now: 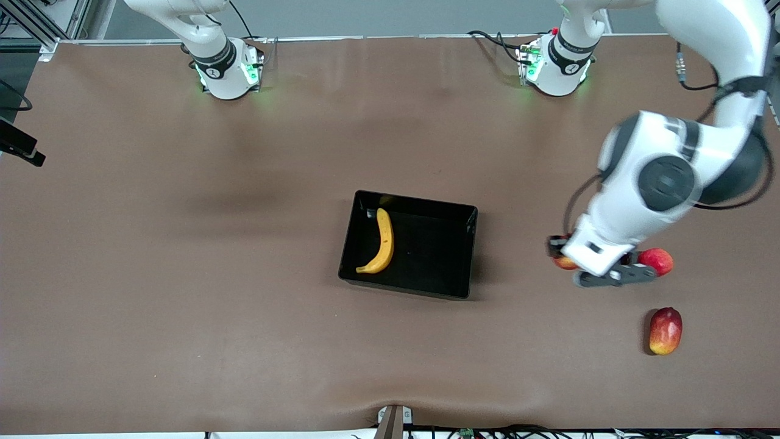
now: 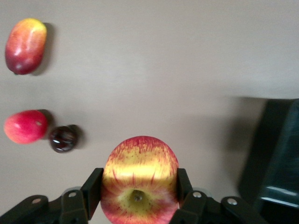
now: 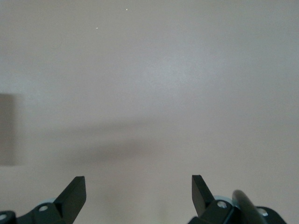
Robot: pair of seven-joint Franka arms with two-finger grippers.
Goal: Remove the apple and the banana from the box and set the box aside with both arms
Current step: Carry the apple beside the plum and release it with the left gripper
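Apple [image 2: 139, 179] clamped between left gripper [image 2: 138, 191] fingers, carried above the table [image 1: 183, 274] at front view's right, banana [image 1: 380, 241] laid in black box [image 1: 469, 256] at centre, right gripper [image 3: 138, 193] held wide open, nothing gripped.

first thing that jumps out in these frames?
The left gripper, fingers shut on the streaked apple, up over the table toward the left arm's end. Then the banana lying alone in the black box mid-table. The right gripper waits open over bare table.
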